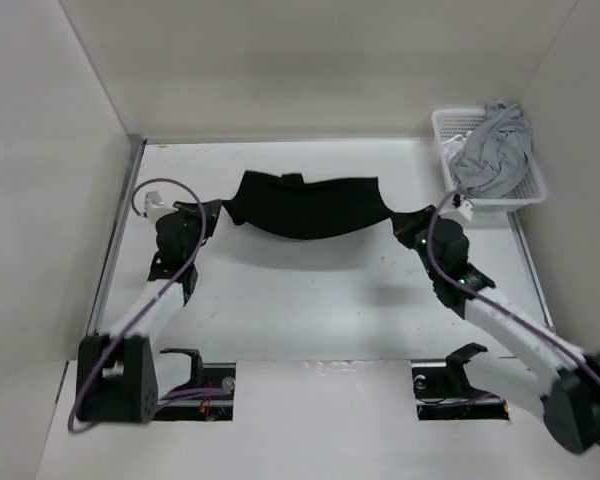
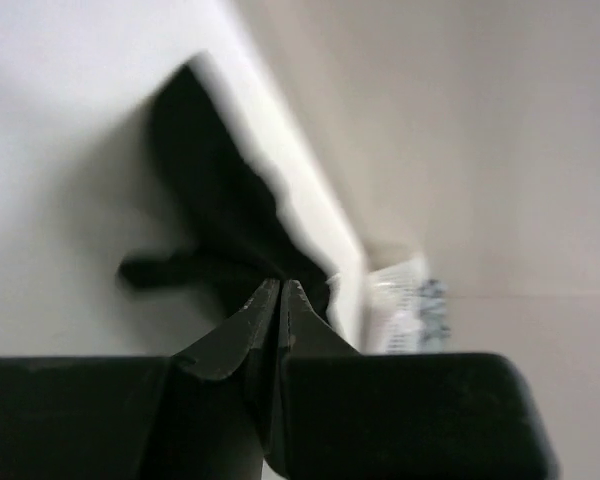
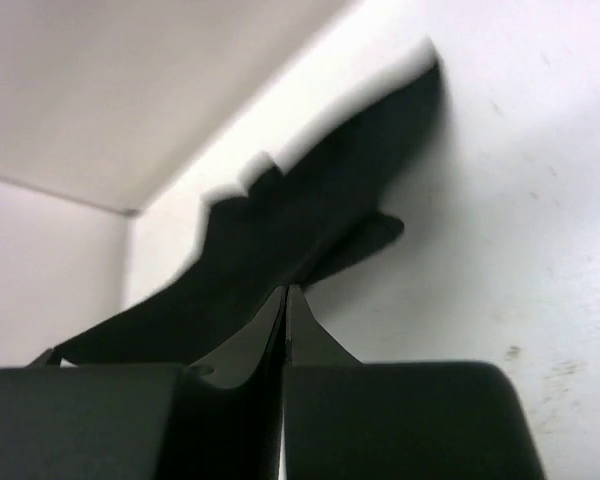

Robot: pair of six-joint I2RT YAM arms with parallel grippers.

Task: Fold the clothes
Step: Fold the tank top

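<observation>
The clothes, one black short-sleeved shirt (image 1: 305,205), hang stretched in a sagging band between my two grippers over the far part of the white table (image 1: 310,300). A shadow lies under the shirt. My left gripper (image 1: 223,208) is shut on the shirt's left end, and in the left wrist view black fabric (image 2: 220,200) runs away from the closed tips of that gripper (image 2: 281,283). My right gripper (image 1: 398,222) is shut on the right end. In the right wrist view the cloth (image 3: 300,220) spreads out from the pinched tips of the right gripper (image 3: 286,289).
A white basket (image 1: 520,200) stands at the back right corner with a light grey garment (image 1: 495,145) heaped in it. It shows blurred in the left wrist view as the basket (image 2: 410,310). Pale walls enclose the table at the back and both sides.
</observation>
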